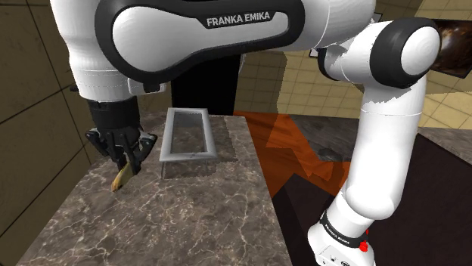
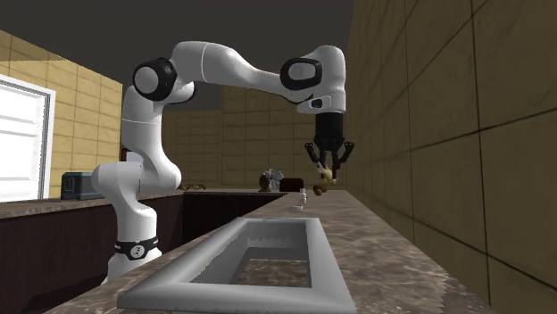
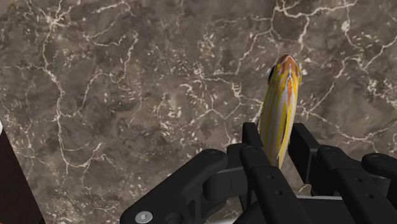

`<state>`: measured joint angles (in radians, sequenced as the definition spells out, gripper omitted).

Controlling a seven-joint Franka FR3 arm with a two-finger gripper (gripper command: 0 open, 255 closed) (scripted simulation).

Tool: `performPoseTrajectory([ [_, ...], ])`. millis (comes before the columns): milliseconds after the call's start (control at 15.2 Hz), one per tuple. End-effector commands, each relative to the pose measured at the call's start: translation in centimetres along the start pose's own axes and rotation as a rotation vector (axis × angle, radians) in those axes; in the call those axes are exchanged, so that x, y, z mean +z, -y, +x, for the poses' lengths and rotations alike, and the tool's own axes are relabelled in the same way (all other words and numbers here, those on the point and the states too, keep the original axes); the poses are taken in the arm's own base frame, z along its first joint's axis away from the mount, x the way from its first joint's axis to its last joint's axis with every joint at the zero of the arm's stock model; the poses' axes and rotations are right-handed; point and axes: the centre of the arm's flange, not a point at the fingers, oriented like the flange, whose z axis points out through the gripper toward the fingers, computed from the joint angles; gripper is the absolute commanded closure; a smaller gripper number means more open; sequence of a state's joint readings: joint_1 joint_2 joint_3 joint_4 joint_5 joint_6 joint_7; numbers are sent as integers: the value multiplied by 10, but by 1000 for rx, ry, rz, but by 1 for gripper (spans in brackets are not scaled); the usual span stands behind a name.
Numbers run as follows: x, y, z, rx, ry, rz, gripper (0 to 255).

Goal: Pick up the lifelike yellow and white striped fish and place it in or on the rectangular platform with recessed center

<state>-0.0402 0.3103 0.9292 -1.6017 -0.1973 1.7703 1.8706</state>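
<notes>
Above the dark marble counter (image 1: pixel 189 219), near the tiled wall, the black gripper (image 1: pixel 125 151) is seen with the yellow and white striped fish (image 1: pixel 121 180) clamped between its jaws.

- Grip: the fingers are closed flat against the two sides of the fish's rear half. The head hangs free below the fingertips, pointing down at the counter. A narrow body is judged to be best taken across its thin dimension, which would explain this hold.
- Height: in the second exterior view the fish (image 2: pixel 322 182) is seen clear of the stone, under the gripper (image 2: pixel 328 165). No contact with the counter is visible.
- Wrist view: the fish (image 3: pixel 280 108) projects past the gripper (image 3: pixel 275 133) over bare marble (image 3: pixel 127 95).
- Target: the grey rectangular platform with recessed centre (image 1: pixel 185 156) lies on the same counter, toward the shoulder view's right of the gripper, and nothing is seen in it. In the second exterior view its rim (image 2: pixel 330 268) is in the foreground.

Judgement: pick complete; carry to the platform not yet done. Hanging head should be kept above the rim during transfer.
</notes>
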Motion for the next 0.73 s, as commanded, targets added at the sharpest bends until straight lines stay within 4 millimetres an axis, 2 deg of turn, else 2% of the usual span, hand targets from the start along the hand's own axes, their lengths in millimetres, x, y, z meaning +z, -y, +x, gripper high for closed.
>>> performPoseTrajectory([
  [0,-7,0,-1,0,0,0,255],
  [660,-14,-11,130,0,0,0,255],
])
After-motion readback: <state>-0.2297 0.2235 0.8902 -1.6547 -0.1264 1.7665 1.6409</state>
